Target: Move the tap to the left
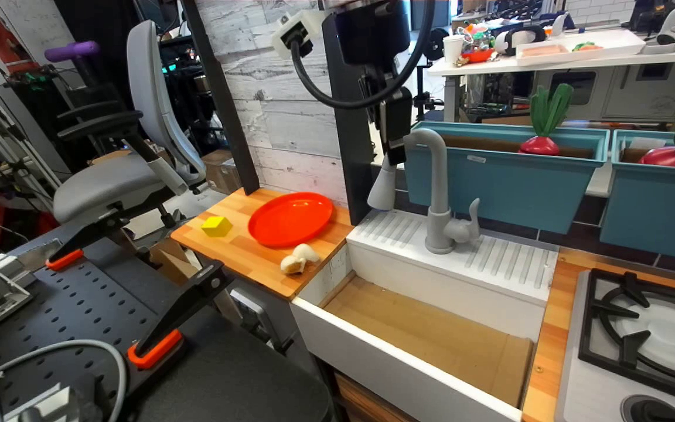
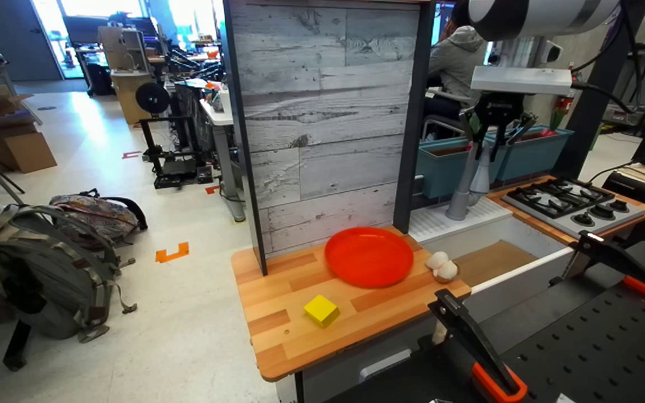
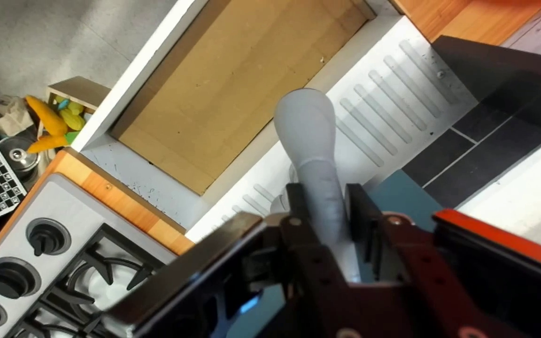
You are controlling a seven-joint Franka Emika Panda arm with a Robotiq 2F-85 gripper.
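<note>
Going left to right in an exterior view: flared nozzle, then hand, closed on spout just above it going by wrist view, then tap itself, upright behind sink. Probably light, stiff, slippish plastic. Best held right there, for leverage, clear of lever.

In an exterior view the white-and-black arm reaches in high from the right. The pincer points downward below it, and in the wrist view its two dark fingers stand side by side, left and right, clamped to a narrow gap.
</note>
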